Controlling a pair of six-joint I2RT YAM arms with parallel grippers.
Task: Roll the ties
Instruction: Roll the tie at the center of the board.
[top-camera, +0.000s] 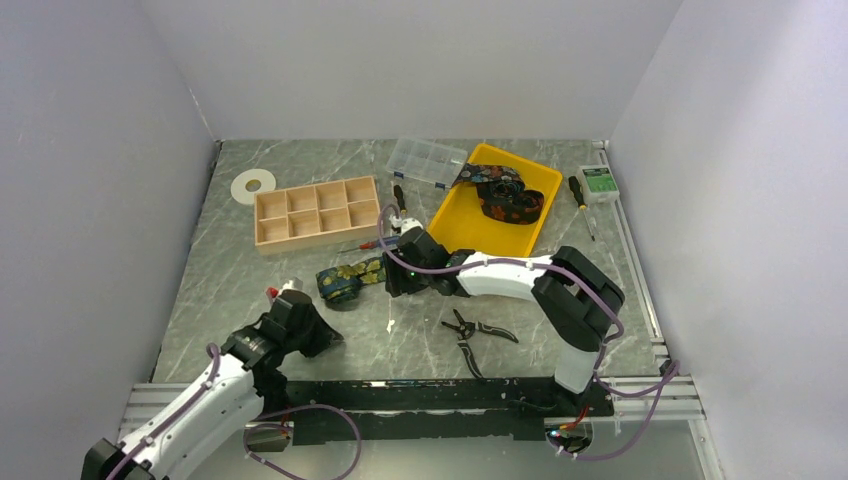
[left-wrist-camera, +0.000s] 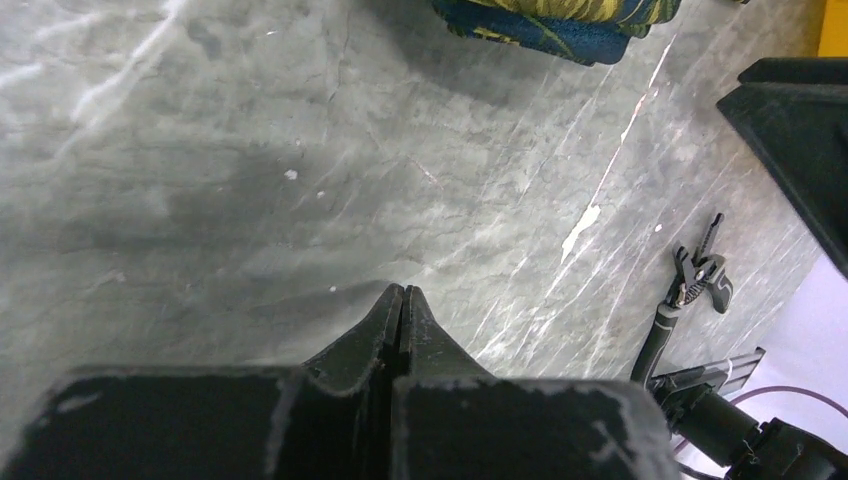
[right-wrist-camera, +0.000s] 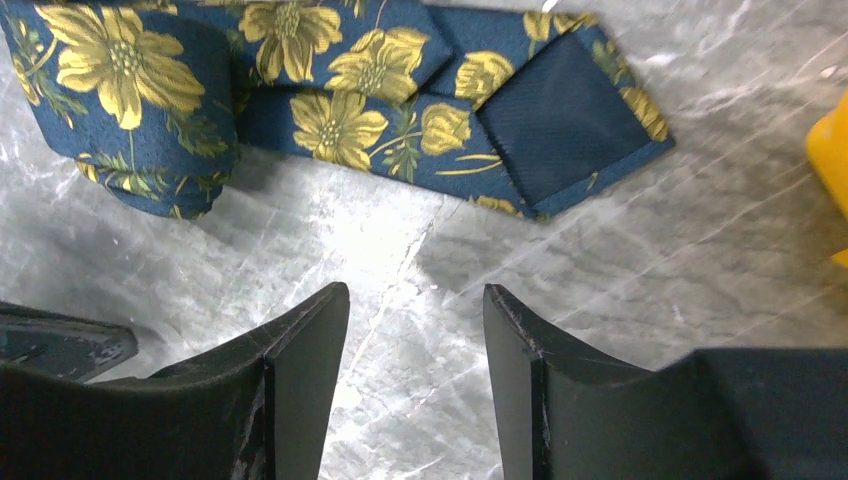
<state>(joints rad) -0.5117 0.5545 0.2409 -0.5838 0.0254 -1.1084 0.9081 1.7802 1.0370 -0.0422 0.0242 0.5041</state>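
A navy tie with yellow flowers (top-camera: 348, 279) lies on the table at the middle, rolled into a coil at its left end with a short flat tail to the right. In the right wrist view the coil (right-wrist-camera: 130, 90) is at top left and the pointed tail end (right-wrist-camera: 560, 120) at top right. My right gripper (right-wrist-camera: 415, 300) is open and empty just short of the tail, over bare table. My left gripper (left-wrist-camera: 402, 292) is shut and empty, low over the table in front of the coil. One more tie lies in the yellow tray (top-camera: 455, 225).
Black-handled pliers (top-camera: 478, 332) lie in front of the right arm. A wooden compartment box (top-camera: 316, 213), a clear plastic organiser (top-camera: 428, 161), a tape roll (top-camera: 253, 185) and screwdrivers (top-camera: 580, 200) lie toward the back. White walls close in both sides.
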